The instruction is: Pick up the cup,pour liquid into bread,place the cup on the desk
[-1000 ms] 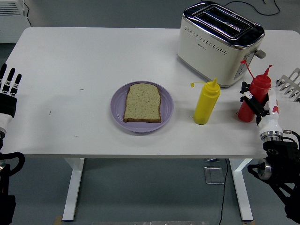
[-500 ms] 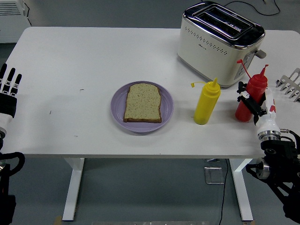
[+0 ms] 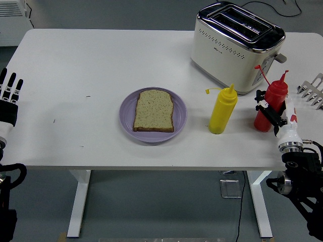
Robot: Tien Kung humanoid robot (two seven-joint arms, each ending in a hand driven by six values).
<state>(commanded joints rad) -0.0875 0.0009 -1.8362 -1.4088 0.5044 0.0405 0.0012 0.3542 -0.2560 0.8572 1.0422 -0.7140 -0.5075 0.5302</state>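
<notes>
No cup shows; two squeeze bottles stand on the white table. A red squeeze bottle stands at the right, in front of the toaster. My right hand has its black fingers wrapped around the bottle's lower half. A yellow squeeze bottle stands upright to its left. A slice of bread lies flat on a purple plate at the table's middle. My left hand rests at the left edge, fingers straight and holding nothing.
A cream and chrome toaster stands at the back right, just behind the bottles. A white wire rack shows at the right edge. A dark cable lies behind the toaster.
The red bottle and my right hand shifted slightly left and up, then settled back a little. The left hand has not moved.
</notes>
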